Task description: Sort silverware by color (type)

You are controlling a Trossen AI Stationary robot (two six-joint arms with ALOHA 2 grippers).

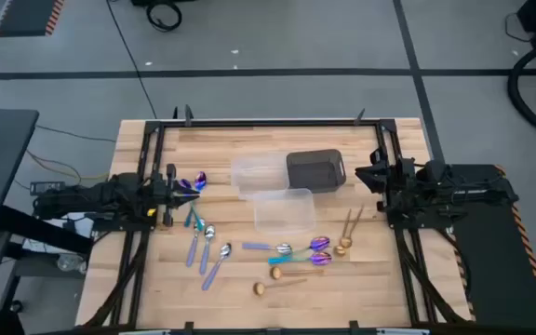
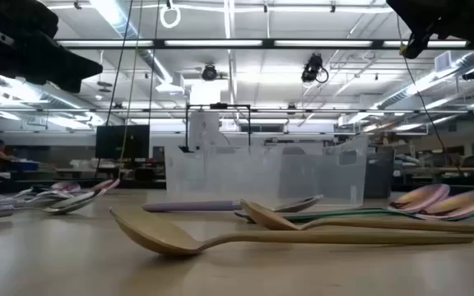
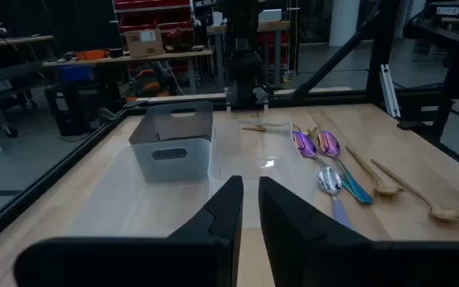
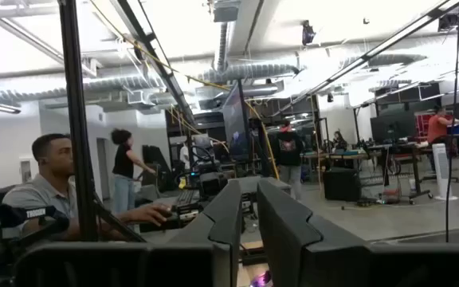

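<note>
Both arms sit parked at the table's sides, and nothing has been sorted yet, as far as I can judge. The left gripper (image 1: 169,194) rests at the left edge of the high view, its fingers (image 3: 228,209) drawn nearly together with only a thin gap and nothing between them. The right gripper (image 1: 372,177) waits at the right edge, fingers likewise almost closed and empty, pointed out into the room.

The silverware is scattered across the lower middle of the high view. Nearest the left gripper lie the purple spoons (image 1: 192,183), just beside its tip, and below them the silver spoons with blue handles (image 1: 207,249), their long axes running roughly up and down the frame. The gold pair (image 1: 348,229) lies slantwise near the right arm, so that arm has the shorter reach there. Two more gold spoons sit close to the table's lower edge.

The two clear tubs (image 1: 282,207) and the dark tub (image 1: 314,171) occupy the centre; bare wood around the spoons leaves room to come down from above.
</note>
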